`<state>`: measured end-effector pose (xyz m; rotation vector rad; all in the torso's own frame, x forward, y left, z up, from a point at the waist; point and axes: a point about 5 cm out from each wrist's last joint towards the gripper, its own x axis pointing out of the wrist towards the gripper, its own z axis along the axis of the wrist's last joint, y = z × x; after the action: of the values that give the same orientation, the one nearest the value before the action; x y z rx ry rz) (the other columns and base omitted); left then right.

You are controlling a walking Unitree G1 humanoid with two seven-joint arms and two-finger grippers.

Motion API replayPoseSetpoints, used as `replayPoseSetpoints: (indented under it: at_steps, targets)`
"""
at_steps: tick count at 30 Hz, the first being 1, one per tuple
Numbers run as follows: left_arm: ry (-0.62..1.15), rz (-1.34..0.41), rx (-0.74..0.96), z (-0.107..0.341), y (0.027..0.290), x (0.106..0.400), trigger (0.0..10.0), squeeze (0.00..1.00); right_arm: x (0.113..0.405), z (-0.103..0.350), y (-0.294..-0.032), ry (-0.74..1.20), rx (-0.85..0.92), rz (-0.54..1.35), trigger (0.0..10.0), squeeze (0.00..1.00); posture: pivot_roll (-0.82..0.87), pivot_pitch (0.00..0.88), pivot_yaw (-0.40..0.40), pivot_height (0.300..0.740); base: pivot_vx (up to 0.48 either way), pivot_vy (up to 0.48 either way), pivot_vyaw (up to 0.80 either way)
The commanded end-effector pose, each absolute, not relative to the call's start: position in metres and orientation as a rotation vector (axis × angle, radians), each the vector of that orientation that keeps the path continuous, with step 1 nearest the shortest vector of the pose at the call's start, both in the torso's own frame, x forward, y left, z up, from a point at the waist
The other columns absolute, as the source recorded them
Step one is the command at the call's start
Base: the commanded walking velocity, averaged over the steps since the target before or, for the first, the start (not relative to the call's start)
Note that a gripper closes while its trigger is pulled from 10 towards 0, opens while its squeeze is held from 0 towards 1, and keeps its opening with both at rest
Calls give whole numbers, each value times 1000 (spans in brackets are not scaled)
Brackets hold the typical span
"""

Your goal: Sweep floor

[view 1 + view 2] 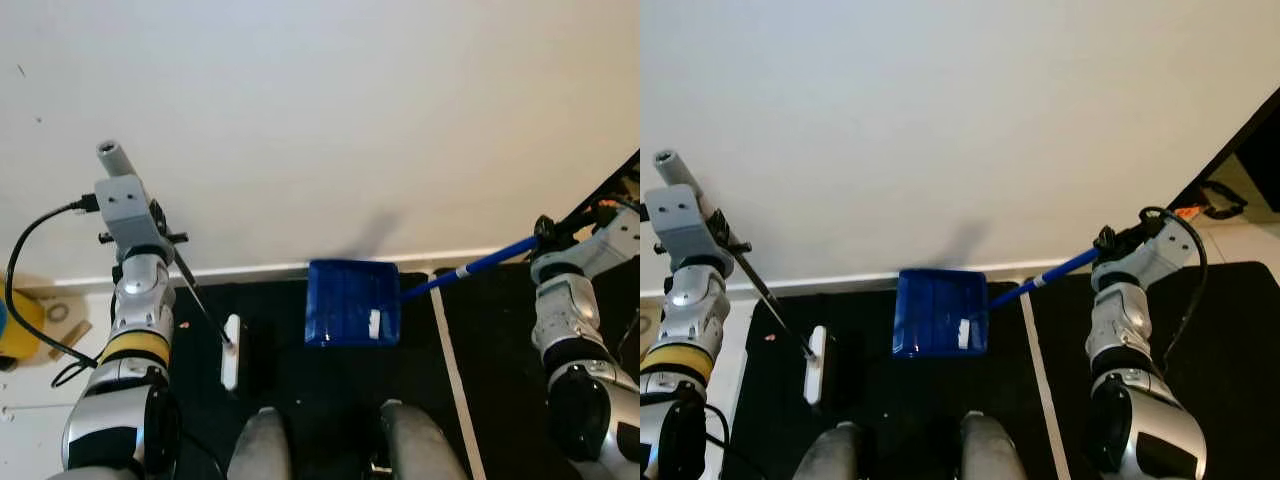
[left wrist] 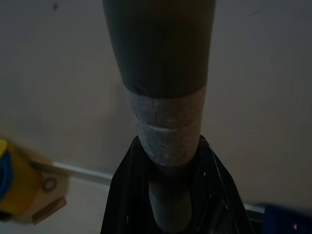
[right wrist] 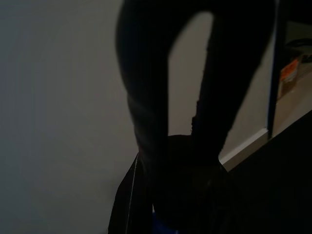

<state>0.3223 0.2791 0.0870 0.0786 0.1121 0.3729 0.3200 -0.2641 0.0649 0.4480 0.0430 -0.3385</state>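
Observation:
A blue dustpan lies on a black mat close to the white wall, with a small white scrap inside it. Its blue handle runs up to my right gripper, which is shut on the handle's end. My left gripper is shut on a broom's grey taped handle. The thin black stick slants down to the white brush head, which rests on the mat left of the dustpan. A tiny orange crumb lies on the mat beside my left arm.
The white wall and its baseboard stand directly ahead. A yellow object sits on the pale floor at far left. Dark furniture stands at far right. A white stripe crosses the mat. My legs show at the bottom.

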Motion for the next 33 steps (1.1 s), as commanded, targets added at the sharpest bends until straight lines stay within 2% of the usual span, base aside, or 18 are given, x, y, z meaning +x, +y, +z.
replayPoseSetpoints:
  at_steps: [1, 18, 33]
  targets:
    - [67, 408, 118, 97, 289, 323, 10000, 0, 327, 70, -256, 37, 469, -304, 10000, 0, 44, 80, -1, 740, 0, 0, 0]
    - [-20, 393, 168, 114, 294, 326, 10000, 0, 326, 55, -242, 171, 399, -255, 10000, 0, 61, 173, -13, 740, 0, 0, 0]
    - [-99, 328, 135, 125, 283, 334, 10000, 0, 342, 77, -242, 89, 448, -288, 10000, 0, 62, 208, -8, 740, 0, 0, 0]
